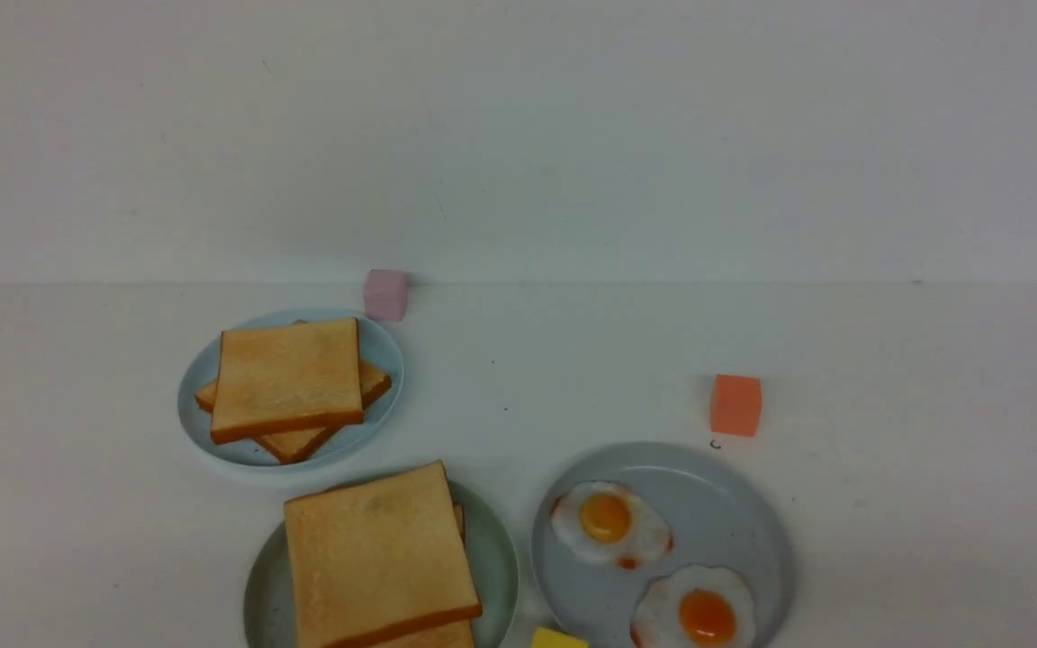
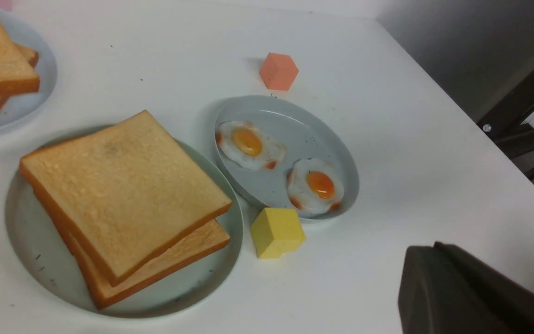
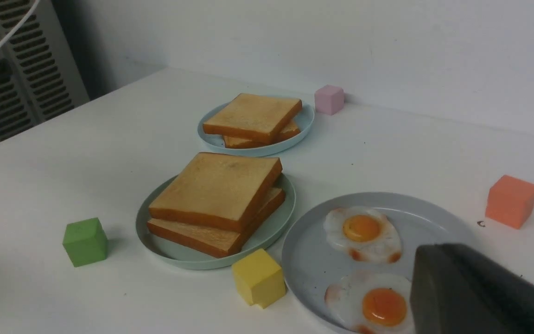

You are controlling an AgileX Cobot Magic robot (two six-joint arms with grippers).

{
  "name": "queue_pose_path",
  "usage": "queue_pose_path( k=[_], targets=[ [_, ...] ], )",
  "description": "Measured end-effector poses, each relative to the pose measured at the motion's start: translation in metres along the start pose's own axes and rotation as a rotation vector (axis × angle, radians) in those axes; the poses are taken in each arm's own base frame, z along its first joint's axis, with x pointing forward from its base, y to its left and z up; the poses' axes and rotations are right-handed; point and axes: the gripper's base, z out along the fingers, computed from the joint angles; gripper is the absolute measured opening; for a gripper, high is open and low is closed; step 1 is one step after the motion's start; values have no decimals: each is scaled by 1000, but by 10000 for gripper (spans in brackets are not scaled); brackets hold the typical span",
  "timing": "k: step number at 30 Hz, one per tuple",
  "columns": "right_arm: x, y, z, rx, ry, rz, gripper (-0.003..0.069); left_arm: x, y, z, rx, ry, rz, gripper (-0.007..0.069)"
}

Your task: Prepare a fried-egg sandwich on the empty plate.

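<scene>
The pale mint-green plate [image 1: 502, 567] [image 2: 30, 260] [image 3: 174, 253] carries two square toast slices, the upper toast slice [image 1: 374, 549] [image 2: 118, 190] [image 3: 216, 185] lying askew on the lower toast slice [image 2: 188, 246] [image 3: 193, 236]. Whatever lies between them is hidden. Two fried eggs [image 1: 608, 524] [image 1: 700, 614] rest on the grey plate [image 1: 716, 495] to its right. My left gripper [image 2: 433, 246] is shut and empty, hanging over bare table near the yellow cube [image 2: 276, 232]. My right gripper [image 3: 436, 247] is shut and empty high above the table. The front view shows neither gripper.
A light-blue plate [image 1: 199, 423] behind the mint one holds two more toast slices [image 1: 289, 378]. A pink cube [image 1: 385, 294], an orange cube [image 1: 735, 405], the yellow cube [image 1: 558, 639] and a green cube [image 3: 85, 241] stand around the plates. The table's right edge [image 2: 457, 125] drops off.
</scene>
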Motion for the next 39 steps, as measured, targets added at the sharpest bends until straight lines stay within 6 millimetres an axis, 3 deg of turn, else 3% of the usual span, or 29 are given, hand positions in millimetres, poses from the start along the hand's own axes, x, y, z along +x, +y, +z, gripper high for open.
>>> queue_pose_path(
  k=[5,9,14,18,20,39],
  targets=[
    [0,0,0,0,0,1,8,1,4,0,-35,-20,72,-13],
    [0,0,0,-1,0,3,14,10,21,-8,-179,-148,124,-13],
    [0,0,0,0,0,0,18,47,57,-10,-440,-273,92,-13],
    [0,0,0,0,-1,1,22,80,82,-1,-598,-210,51,-13],
    [0,0,0,0,-1,1,25,86,86,-1,-641,-180,45,-13],
    [0,0,0,-1,-1,4,44,86,86,-1,-646,-179,68,-7]
  ],
)
